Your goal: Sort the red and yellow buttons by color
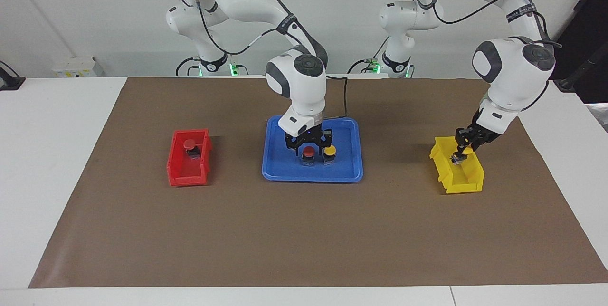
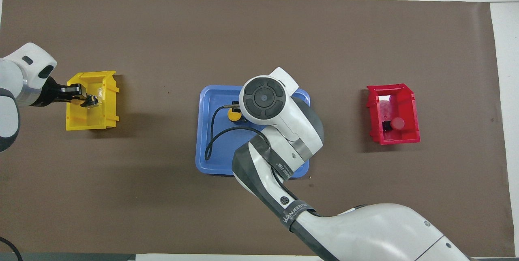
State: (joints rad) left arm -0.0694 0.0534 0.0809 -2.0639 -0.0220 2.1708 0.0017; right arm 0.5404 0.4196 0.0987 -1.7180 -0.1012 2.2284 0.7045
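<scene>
A: What sits closest to the lens?

B: The brown paper mat (image 1: 304, 230) covering the desk, bare along the desk's edge farthest from the robots. On its middle lies a blue tray (image 1: 280, 170), flanked by a red bin (image 1: 178, 173) toward the right arm's end and a yellow bin (image 1: 470, 182) toward the left arm's end.

A: And the buttons?

B: One red button (image 1: 190, 145) rests inside the red bin, at its end nearer the robots. A second red button (image 1: 308, 152) and a yellow button (image 1: 329, 150) stand side by side on the tray.

A: The arms?

B: The right gripper (image 1: 308, 146) is down over the tray, fingers spread either side of the red button's cap, not visibly pressed against it. The left gripper (image 1: 463, 150) reaches into the yellow bin, fingers closed on another yellow button (image 1: 468, 150), held well above the bin floor.
</scene>
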